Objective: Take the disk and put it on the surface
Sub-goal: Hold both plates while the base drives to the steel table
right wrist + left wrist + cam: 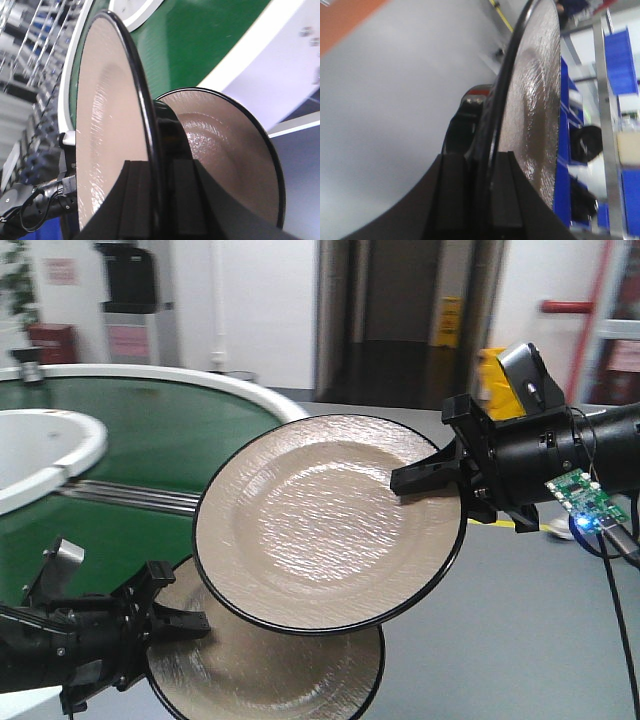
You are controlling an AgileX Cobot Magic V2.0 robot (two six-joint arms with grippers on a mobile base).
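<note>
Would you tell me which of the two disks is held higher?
The disk in the right gripper; the left gripper holds the other disk lower, partly behind it.

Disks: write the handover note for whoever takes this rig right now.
Left gripper: shut on the rim of the lower disk.
Right gripper: shut on the rim of the upper disk.
Position: both disks are tilted in front of the green conveyor. In the front view the upper one overlaps the lower one.
Done: both disks are grabbed.
Left: neither lies flat on the surface yet. Lower each one onto it, then open the grippers. Placing the lower disk first probably avoids a knock.
</note>
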